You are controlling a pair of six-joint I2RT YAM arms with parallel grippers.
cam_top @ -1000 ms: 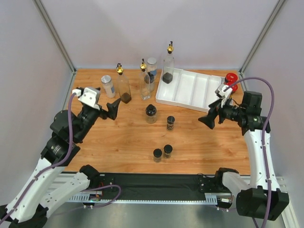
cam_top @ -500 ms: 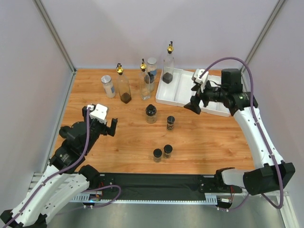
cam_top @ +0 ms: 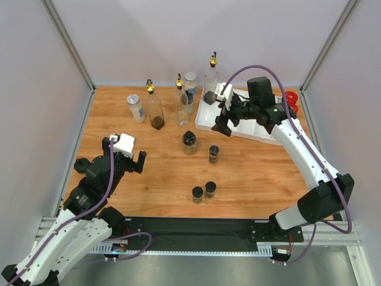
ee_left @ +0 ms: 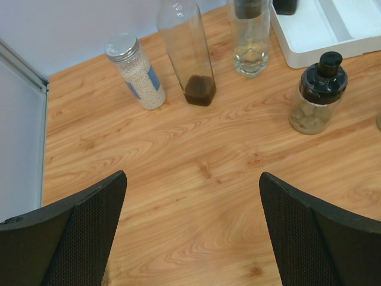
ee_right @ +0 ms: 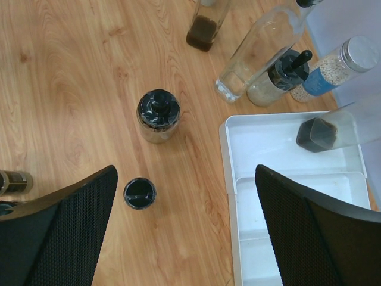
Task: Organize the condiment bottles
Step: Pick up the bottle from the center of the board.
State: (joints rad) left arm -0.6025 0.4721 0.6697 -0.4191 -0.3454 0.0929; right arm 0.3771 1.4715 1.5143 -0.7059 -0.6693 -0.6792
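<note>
The right gripper (ee_right: pixel 184 235), jaws wide and empty, hangs over the edge of the white divided plastic tray (ee_right: pixel 280 149), whose end compartment near it holds a tall clear gold-spouted glass bottle (ee_right: pixel 327 128). The left gripper (ee_left: pixel 190 232), equally wide and empty, faces a second tall glass bottle (ee_left: pixel 187 53) straight ahead, a silver-lidded clear jar (ee_left: pixel 138 71) ahead-left and a squat black-capped jar (ee_left: pixel 315 98) ahead-right.
</note>
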